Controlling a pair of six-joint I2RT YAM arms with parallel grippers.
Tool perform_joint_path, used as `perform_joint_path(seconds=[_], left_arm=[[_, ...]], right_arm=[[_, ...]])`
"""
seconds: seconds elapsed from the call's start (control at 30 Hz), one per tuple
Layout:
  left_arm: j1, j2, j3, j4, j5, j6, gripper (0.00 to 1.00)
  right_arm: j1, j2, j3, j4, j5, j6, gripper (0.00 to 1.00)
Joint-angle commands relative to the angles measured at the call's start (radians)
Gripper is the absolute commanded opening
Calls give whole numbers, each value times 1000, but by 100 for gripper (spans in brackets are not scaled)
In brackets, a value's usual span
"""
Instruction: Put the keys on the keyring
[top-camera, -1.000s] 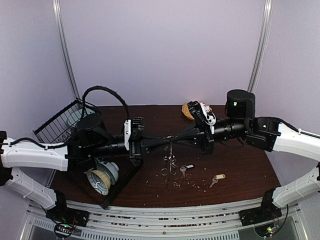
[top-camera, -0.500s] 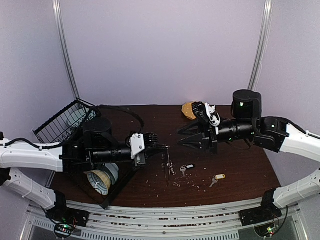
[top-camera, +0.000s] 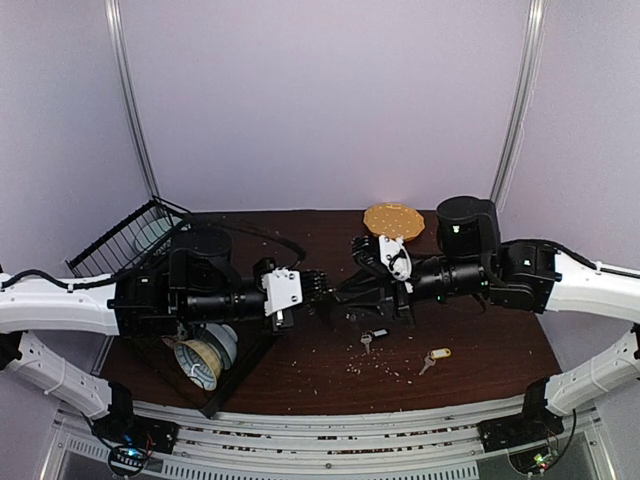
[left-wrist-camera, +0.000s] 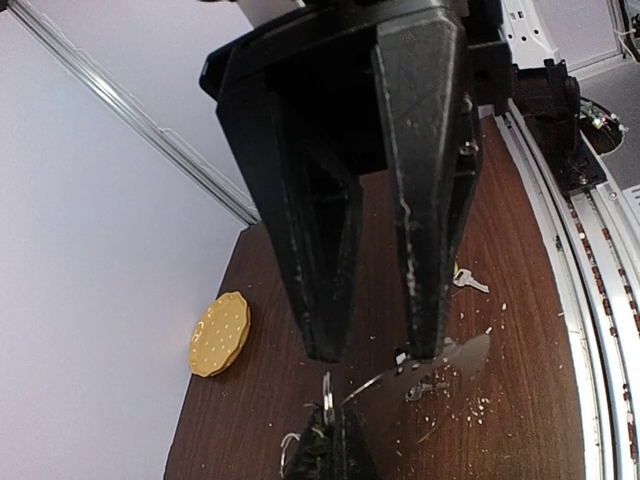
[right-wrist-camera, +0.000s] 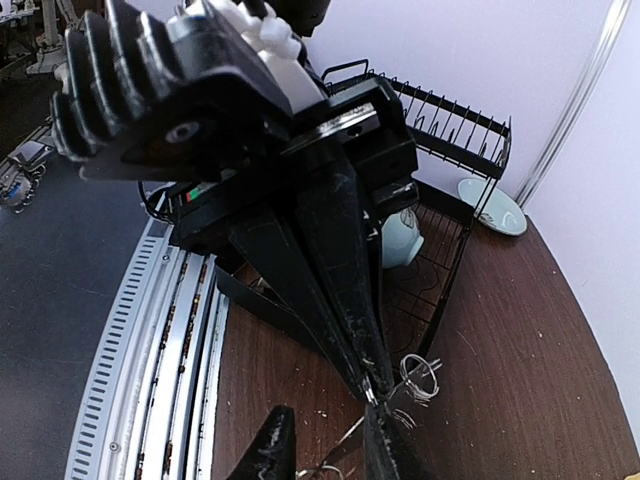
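Note:
The keyring (left-wrist-camera: 328, 392) is a thin silver wire ring pinched in the shut tips of my left gripper (left-wrist-camera: 331, 412), with loose loops (right-wrist-camera: 421, 374) hanging beside them. Opposite it, my right gripper (right-wrist-camera: 328, 410) is open, and one of its fingers (right-wrist-camera: 385, 440) touches the ring's wire. In the top view the left gripper (top-camera: 318, 284) and right gripper (top-camera: 339, 298) meet tip to tip over the table's middle, hiding the ring. One key with a black-and-white tag (top-camera: 371, 337) and one with a yellow tag (top-camera: 433, 357) lie on the table (top-camera: 480, 330), apart from both grippers.
A round yellow-tan dotted disc (top-camera: 393, 220) lies at the back of the table. A black wire dish rack (top-camera: 128, 245) stands at the left, with a cup (right-wrist-camera: 400, 236) and a plate (right-wrist-camera: 491, 206) inside. Crumbs (top-camera: 360, 368) are scattered near the front.
The right gripper opened, drew back from the left gripper, then came in again lower with its wrist turned. The left gripper stayed shut on the ring and shifted slightly.

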Motion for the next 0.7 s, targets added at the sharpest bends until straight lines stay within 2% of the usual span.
perform_joint_path(seconds=[0.0, 0.4, 0.67], left_arm=[[-6, -15, 36, 15, 4, 18, 0], [-6, -18, 37, 24, 50, -19, 0], [-6, -28, 28, 30, 71, -20, 0]], right_arm=[[8, -26, -2, 24, 31, -26, 26], [9, 52, 32, -5, 37, -9, 23], [8, 53, 32, 7, 52, -6, 5]])
